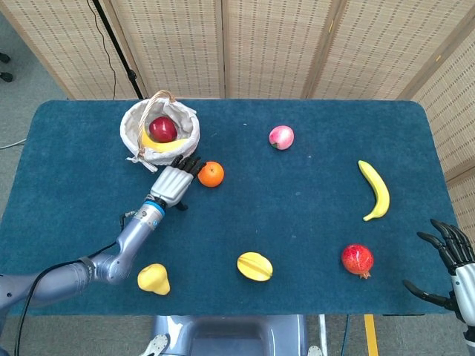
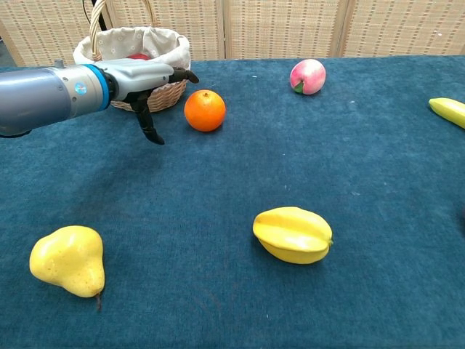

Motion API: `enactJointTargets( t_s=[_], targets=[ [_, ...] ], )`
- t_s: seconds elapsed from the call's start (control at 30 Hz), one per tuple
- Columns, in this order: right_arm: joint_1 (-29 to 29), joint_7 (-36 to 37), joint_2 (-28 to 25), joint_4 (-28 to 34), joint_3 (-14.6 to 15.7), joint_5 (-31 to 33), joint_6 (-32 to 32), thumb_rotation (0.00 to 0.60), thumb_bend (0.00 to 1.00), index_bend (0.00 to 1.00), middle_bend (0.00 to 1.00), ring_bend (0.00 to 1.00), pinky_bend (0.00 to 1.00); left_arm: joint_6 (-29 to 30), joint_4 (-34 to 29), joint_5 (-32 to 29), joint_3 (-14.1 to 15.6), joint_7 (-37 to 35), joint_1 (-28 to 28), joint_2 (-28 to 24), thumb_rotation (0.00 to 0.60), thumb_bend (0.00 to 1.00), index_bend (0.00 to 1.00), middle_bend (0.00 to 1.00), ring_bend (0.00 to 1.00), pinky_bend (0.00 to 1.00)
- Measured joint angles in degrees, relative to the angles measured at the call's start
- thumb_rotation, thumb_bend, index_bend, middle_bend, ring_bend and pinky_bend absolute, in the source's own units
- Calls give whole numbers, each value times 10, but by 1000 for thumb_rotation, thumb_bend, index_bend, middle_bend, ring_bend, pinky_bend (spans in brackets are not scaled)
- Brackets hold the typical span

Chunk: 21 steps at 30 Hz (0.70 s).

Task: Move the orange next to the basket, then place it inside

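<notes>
The orange (image 1: 211,173) (image 2: 205,110) lies on the blue table just to the lower right of the wicker basket (image 1: 132,123) (image 2: 164,96), which is lined with white cloth and holds a red apple (image 1: 163,128) and a banana. My left hand (image 1: 174,181) (image 2: 149,77) hovers flat with its fingers stretched toward the orange, fingertips close beside its left side, holding nothing. My right hand (image 1: 450,259) is at the far right table edge, fingers spread and empty.
On the table lie a peach (image 1: 281,137) (image 2: 308,76), a banana (image 1: 375,190), a pomegranate (image 1: 357,259), a starfruit (image 1: 254,266) (image 2: 293,234) and a yellow pear (image 1: 153,279) (image 2: 69,260). Folding screens stand behind the table.
</notes>
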<state>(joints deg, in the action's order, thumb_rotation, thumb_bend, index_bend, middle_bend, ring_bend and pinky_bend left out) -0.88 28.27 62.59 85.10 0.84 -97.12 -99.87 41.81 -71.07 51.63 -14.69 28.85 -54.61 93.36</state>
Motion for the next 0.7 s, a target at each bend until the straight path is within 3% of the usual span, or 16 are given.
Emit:
enactJointTargets(
  t_s=[0.4,0.7],
  targets=[
    [5,9,-3,-3,-1,-5,-4,600,0,193,72,55,34,-26,61,-9,-3,-37,-39,38,600,0,0,0,0,0],
    [9,16,-4,-5,-3,-5,-9,600,0,195,75,60,41,-3,79,21,5,-69,-39,67,600,0,0,0,0,47]
  ],
)
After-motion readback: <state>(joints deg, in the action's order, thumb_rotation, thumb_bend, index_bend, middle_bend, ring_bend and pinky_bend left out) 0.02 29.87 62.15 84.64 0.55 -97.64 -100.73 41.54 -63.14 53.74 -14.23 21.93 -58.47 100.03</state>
